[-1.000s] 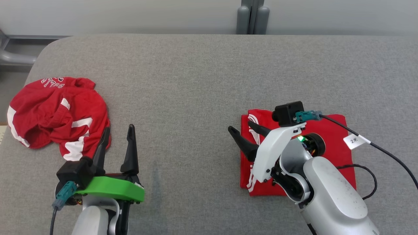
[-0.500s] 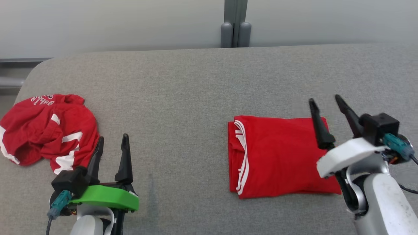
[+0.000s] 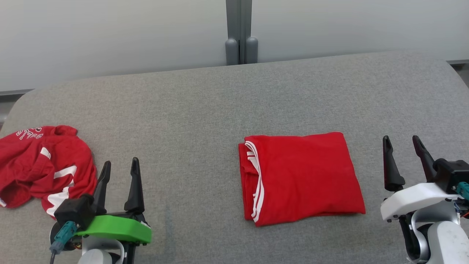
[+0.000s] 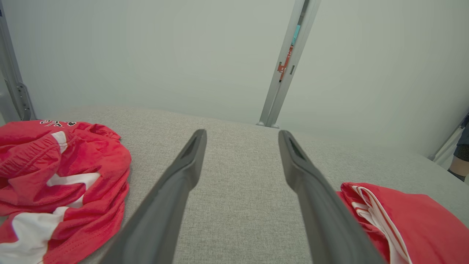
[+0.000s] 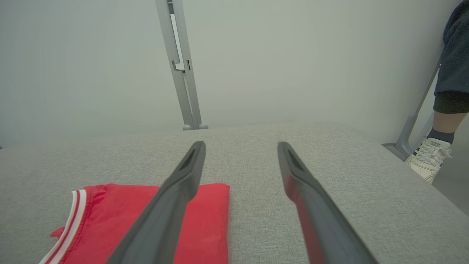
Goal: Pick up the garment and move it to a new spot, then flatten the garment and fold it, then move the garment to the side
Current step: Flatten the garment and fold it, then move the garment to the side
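Head view crops crumpled garment (image 3: 36, 168) at left; left end effector (image 3: 120, 161), right end effector (image 3: 400, 138) both wide, empty

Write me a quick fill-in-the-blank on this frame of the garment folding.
The red garment beside the right gripper is neatly ____.
The crumpled garment beside the left gripper is red and ____.
Both grippers' jaws stand ____.
Missing words: folded; white; open.
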Available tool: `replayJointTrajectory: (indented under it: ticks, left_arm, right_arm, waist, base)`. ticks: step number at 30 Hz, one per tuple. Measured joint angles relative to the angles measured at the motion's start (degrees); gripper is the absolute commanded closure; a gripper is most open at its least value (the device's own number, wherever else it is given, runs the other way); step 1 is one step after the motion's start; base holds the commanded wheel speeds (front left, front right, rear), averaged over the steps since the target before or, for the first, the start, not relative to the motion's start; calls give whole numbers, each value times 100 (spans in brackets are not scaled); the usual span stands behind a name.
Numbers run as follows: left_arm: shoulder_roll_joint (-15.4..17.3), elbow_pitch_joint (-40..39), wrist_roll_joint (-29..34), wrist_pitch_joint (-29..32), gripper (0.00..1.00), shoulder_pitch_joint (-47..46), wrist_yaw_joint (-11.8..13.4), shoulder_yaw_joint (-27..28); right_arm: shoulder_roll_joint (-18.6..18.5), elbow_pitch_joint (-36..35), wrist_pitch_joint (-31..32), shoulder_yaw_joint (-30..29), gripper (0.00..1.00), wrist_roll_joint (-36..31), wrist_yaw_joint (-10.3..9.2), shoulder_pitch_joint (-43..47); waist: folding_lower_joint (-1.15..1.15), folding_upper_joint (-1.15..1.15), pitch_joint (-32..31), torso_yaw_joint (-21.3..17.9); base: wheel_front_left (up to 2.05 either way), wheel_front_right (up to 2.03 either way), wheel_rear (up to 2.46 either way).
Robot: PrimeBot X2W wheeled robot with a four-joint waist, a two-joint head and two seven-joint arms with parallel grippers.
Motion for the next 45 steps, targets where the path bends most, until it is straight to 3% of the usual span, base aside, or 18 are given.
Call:
replayJointTrajectory:
  ticks: [21, 23, 29, 32, 40, 45]
  left_arm:
    - [-35, 42, 54, 0, 0, 71, 0, 21]
    - [-36, 22, 55, 0, 0, 42, 0, 16]
    - [-41, -16, 70, 0, 0, -58, 0, -115]
    - [-43, -45, 70, 0, 0, -163, 0, -171]
    - [-46, -125, 71, 0, 0, -398, 0, -256]
    - [-44, -175, 86, 0, 0, -469, 0, -249]
  right_arm:
    - [-7, 336, 312, 368, 0, 247, 0, -352]
    - [-4, 396, 536, 274, 0, 264, 0, -500]
    - [105, 828, 2401, 83, 0, 398, -1, -757]
    - [81, 961, 3025, 22, 0, 205, -1, -818]
    - [0, 1528, 3635, 97, 0, 252, -3, -1061]
    - [-319, 1781, 3843, 479, 0, 414, -4, -1312]
  waist:
    - [0, 0, 76, 18]
    - [0, 0, 126, 23]
    - [0, 0, 329, 109]
    - [0, 0, 464, 185]
    - [0, 0, 866, 432]
    - [0, 0, 1056, 557]
  base:
    - [0, 0, 0]
    - [0, 0, 0]
    - [0, 0, 0]
    - [0, 0, 0]
    - [0, 0, 0]
    - [0, 0, 0]
